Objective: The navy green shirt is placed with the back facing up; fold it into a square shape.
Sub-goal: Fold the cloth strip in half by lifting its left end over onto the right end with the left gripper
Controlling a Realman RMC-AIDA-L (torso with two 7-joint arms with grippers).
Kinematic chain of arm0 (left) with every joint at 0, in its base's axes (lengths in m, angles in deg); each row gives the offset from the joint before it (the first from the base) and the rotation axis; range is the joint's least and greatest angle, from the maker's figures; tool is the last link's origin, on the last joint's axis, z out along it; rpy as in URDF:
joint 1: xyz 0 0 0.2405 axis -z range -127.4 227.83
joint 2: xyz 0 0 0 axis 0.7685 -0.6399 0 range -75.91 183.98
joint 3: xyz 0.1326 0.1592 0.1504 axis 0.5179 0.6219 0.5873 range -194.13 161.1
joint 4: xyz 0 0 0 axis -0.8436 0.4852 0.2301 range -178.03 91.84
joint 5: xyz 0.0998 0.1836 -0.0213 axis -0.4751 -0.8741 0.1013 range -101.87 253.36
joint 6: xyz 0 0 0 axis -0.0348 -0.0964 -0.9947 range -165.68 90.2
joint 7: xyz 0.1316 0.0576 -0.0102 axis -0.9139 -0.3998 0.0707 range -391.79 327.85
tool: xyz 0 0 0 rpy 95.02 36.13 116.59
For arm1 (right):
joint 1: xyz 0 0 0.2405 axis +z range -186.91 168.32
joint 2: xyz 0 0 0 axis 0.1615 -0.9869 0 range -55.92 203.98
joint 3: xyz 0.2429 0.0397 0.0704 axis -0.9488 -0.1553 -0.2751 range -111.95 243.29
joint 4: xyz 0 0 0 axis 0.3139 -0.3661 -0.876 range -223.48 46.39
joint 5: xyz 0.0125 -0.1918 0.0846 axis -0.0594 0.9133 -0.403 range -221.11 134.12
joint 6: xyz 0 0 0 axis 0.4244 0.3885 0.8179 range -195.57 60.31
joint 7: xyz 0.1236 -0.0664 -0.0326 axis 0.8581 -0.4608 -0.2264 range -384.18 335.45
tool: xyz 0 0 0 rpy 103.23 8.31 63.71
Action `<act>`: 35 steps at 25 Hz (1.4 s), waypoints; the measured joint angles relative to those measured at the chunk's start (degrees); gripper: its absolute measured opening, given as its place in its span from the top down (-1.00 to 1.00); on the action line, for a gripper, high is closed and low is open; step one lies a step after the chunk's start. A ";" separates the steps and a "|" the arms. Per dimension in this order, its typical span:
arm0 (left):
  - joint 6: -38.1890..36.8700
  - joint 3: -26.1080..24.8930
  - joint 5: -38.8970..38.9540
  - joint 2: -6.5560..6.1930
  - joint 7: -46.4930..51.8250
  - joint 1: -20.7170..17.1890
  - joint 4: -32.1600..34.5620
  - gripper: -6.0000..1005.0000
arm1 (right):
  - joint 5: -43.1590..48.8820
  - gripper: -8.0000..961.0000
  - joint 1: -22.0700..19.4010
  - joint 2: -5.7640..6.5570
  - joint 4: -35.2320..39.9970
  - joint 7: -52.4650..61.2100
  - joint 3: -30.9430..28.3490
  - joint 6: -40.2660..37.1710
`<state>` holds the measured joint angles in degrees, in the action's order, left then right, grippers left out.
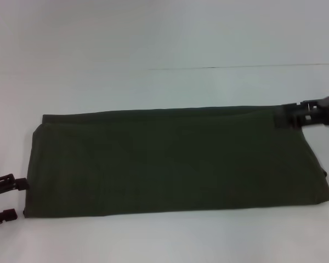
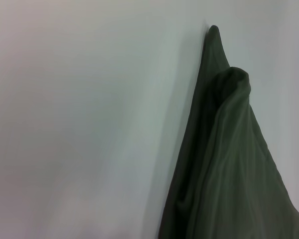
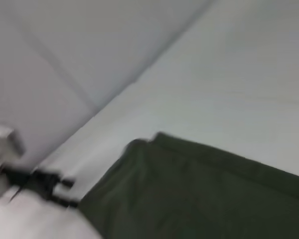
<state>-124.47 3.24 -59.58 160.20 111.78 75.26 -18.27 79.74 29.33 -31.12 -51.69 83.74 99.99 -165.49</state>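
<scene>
The navy green shirt (image 1: 175, 161) lies flat on the white table as a long band folded lengthwise, with no lettering showing. My left gripper (image 1: 21, 198) is open at the shirt's near left corner, its two fingers (image 1: 8, 181) spread just outside the cloth edge. The left wrist view shows a rumpled, doubled corner of the shirt (image 2: 229, 164) resting on the table. My right gripper (image 1: 288, 116) sits over the shirt's far right corner. From the right wrist, the shirt's far edge (image 3: 199, 194) shows, and my left gripper (image 3: 45, 186) appears beyond it.
The white table (image 1: 153, 44) stretches around the shirt on all sides. A thin dark seam line (image 1: 236, 67) runs across the table behind the shirt.
</scene>
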 joint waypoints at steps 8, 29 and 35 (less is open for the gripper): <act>0.22 0.03 -1.05 0.00 0.04 0.75 -1.00 -0.91 | -0.37 -0.91 -0.97 -0.07 0.29 -12.28 -1.65 -5.61; 3.35 1.57 -1.35 0.97 0.27 2.86 -2.10 -0.91 | -1.05 -0.91 -1.27 -0.40 0.27 -13.71 -1.87 -6.82; 3.84 1.62 -1.35 1.27 0.30 3.68 -2.71 -0.90 | -1.07 -0.91 -1.29 -0.39 0.27 -13.71 -2.26 -6.83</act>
<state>-120.62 4.85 -60.93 161.47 112.08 78.93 -20.98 78.67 28.03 -31.51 -51.42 70.03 97.73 -172.31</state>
